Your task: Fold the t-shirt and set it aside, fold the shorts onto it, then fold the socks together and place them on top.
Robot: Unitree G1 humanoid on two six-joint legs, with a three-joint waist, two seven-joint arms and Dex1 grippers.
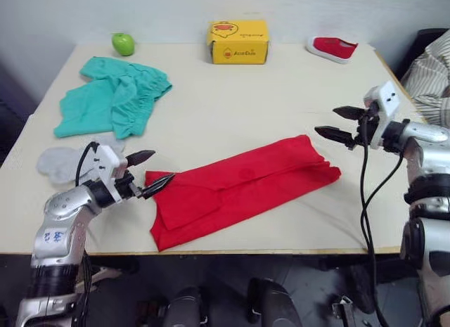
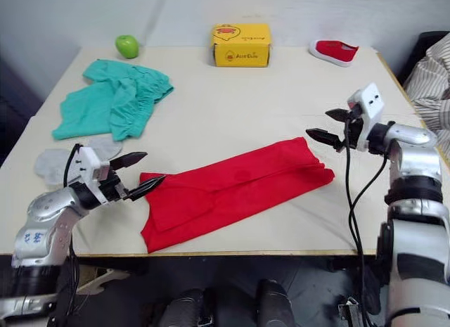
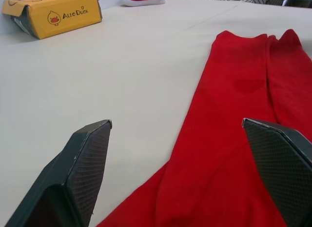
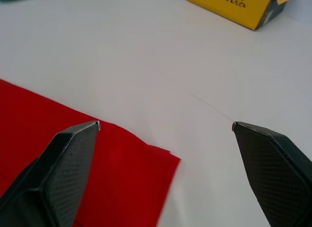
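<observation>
A: Biggest first. Pale table (image 1: 232,109), bare across the middle.

B: Then the t-shirt (image 1: 239,186), folded into a long red band, lying slantwise from about 7 o'clock toward 3 o'clock of the table's centre, flat on the top.

A: Next, the shorts (image 1: 112,95). Teal, rumpled, up at 10 o'clock, well apart from the t-shirt.

B: Yellow box (image 1: 239,41) at 12 o'clock, against the far edge. Red shoe (image 1: 332,48) at 1 o'clock, near the far right corner.

A: Socks (image 1: 67,162)? Pale grey, lying at 9 o'clock, just below the shorts and right beside the left arm.

B: Green apple (image 1: 123,43) at 11 o'clock, far left corner.

A: And the pincers?

B: Left gripper (image 1: 150,171) spread wide, holding nothing, one finger tip over the far left corner of the t-shirt, the other over bare table. Not touching the cloth.

A: Right gripper (image 1: 341,124) also spread apart and empty, raised just past the far right end of the t-shirt, at 3 o'clock.

B: Striped sleeve (image 1: 432,74) of a person at the right edge.
</observation>
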